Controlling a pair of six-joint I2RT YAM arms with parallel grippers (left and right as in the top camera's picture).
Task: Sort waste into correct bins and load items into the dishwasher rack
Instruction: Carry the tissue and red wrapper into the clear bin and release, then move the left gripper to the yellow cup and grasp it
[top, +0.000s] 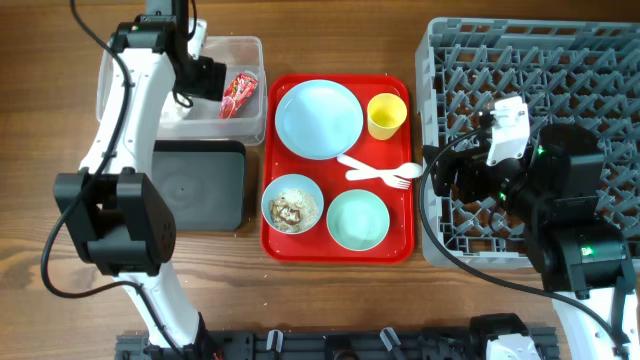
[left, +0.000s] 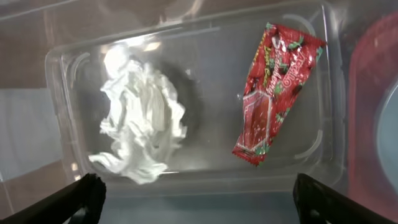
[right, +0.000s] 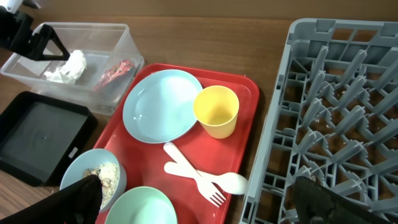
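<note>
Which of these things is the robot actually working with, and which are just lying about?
Job: tissue, wrapper, food scraps, scrap bowl, empty bowl, clear tub, black tray, plate, cup, fork, spoon, rack.
Lying about: red serving tray.

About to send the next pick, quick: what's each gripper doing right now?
Left gripper: open, holding nothing, above the clear tub.
Right gripper: open, holding nothing.

Overhead looks straight down on the whole bench; the left wrist view faces down, close, into the clear tub; the right wrist view slants from beside the rack across the red tray toward that same tub.
</note>
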